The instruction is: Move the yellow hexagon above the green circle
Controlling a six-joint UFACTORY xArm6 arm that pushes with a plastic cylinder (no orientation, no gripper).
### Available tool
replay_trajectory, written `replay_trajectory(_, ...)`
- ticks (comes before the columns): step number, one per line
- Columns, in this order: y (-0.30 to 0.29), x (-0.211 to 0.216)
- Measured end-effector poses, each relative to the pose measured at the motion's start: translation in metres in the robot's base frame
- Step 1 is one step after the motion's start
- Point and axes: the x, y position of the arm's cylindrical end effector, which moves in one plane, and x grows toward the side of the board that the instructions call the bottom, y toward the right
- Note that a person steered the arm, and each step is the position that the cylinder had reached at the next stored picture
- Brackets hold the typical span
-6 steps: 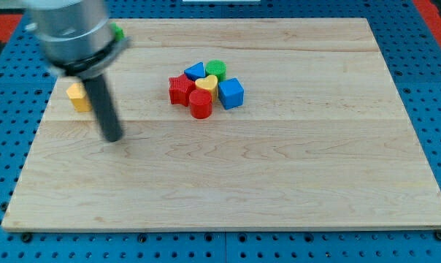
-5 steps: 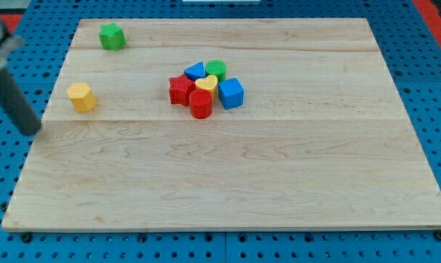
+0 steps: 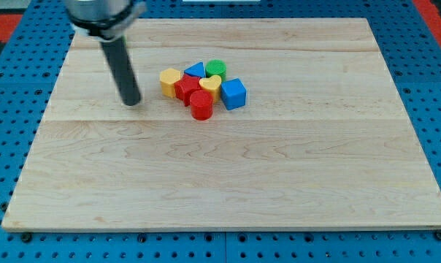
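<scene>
The yellow hexagon [image 3: 170,81] lies at the left end of a cluster near the board's middle top, touching a red star-shaped block [image 3: 187,88]. The green circle [image 3: 216,68] sits at the cluster's top right, behind a blue triangle-like block [image 3: 196,71] and a yellow heart [image 3: 212,85]. A red cylinder [image 3: 201,105] and a blue cube [image 3: 234,93] complete the cluster. My tip [image 3: 132,101] rests on the board to the left of the yellow hexagon, a short gap away.
The wooden board [image 3: 228,175] lies on a blue pegboard table [image 3: 439,109]. The arm's grey body [image 3: 104,11] hangs over the board's top left corner and hides what is there.
The yellow hexagon has moved from the board's left side rightward against the red star. My tip moved from off the board's left edge to beside the hexagon. The green star is hidden now.
</scene>
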Motion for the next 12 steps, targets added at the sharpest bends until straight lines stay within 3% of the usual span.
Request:
replay_trajectory(2,0.015,-0.079)
replay_trajectory(3,0.054,-0.098)
replay_trajectory(4,0.032,-0.105)
replay_trajectory(5,0.003,-0.056)
replay_trajectory(6,0.029,-0.032)
replay_trajectory(8,0.066,-0.093)
replay_trajectory(10,0.027,-0.14)
replay_trajectory(12,0.135,-0.105)
